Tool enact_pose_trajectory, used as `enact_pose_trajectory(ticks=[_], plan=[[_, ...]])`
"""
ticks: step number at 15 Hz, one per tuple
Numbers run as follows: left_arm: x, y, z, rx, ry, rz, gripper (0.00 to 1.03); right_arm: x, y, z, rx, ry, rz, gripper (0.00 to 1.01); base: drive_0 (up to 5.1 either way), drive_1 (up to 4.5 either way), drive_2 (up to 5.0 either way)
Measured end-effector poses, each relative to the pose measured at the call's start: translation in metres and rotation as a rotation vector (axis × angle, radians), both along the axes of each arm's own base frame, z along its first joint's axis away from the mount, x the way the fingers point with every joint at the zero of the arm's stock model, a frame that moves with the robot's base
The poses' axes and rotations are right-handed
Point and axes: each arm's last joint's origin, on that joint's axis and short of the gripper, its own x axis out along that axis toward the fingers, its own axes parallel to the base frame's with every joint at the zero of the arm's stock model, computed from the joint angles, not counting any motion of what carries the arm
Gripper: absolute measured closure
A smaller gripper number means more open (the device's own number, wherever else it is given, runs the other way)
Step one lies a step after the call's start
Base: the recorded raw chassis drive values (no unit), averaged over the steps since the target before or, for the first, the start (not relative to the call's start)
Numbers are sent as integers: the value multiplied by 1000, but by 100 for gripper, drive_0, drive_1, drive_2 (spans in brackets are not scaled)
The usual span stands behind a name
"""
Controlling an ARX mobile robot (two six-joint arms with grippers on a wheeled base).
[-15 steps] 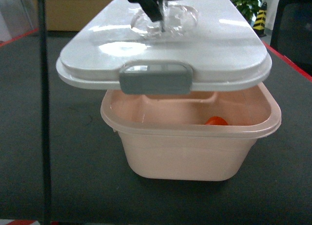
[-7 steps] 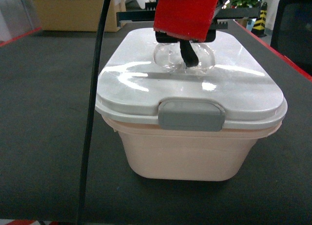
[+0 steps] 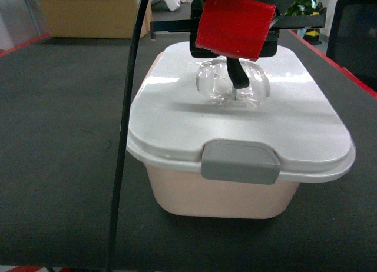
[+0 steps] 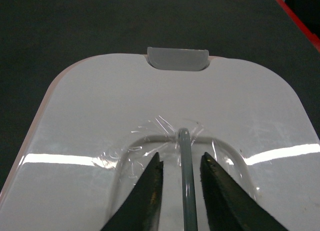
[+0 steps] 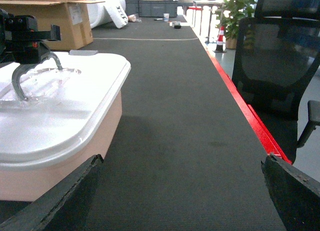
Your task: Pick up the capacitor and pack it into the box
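One box point(image 3: 224, 192) sits on the dark surface point(image 3: 59, 166) with its lid point(image 3: 235, 125) down. The left claw point(image 4: 181, 173) straddles the lid handle point(image 4: 184, 141). The capacitor is hidden, probably packed inside. Only straightening the lid and latching seem left.

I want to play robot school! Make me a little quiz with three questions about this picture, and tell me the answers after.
1. True or false: the white lid sits on top of the pink box.
2. What colour is the latch at the front of the lid: A grey, B blue, C yellow?
3. Which gripper has its fingers around the thin handle bar in the lid's clear recess?

Key:
1. True.
2. A, grey.
3. The left gripper. The right gripper is open beside the box, holding nothing.
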Motion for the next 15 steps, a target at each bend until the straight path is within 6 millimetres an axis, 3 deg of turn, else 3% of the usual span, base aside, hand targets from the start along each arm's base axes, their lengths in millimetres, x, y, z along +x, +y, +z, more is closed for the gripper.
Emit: enact_pose_trajectory(ticks=[4, 7, 9, 11, 13, 15], plan=[[2, 7, -3, -44, -49, 1, 39, 0, 0, 0, 0, 0, 0, 3, 0, 0, 0], [3, 34, 25, -156, -228, -11, 5, 0, 0, 0, 0, 0, 0, 3, 0, 0, 0], [-1, 71, 44, -215, -376, -23, 5, 0, 0, 0, 0, 0, 0, 3, 0, 0, 0], [-11, 123, 47, -190, -480, 27, 5, 0, 0, 0, 0, 0, 0, 3, 0, 0, 0], [-35, 171, 40, -123, -588, 38, 5, 0, 0, 0, 0, 0, 0, 3, 0, 0, 0], [-79, 211, 22, 10, -701, 101, 5, 0, 0, 0, 0, 0, 0, 3, 0, 0, 0]])
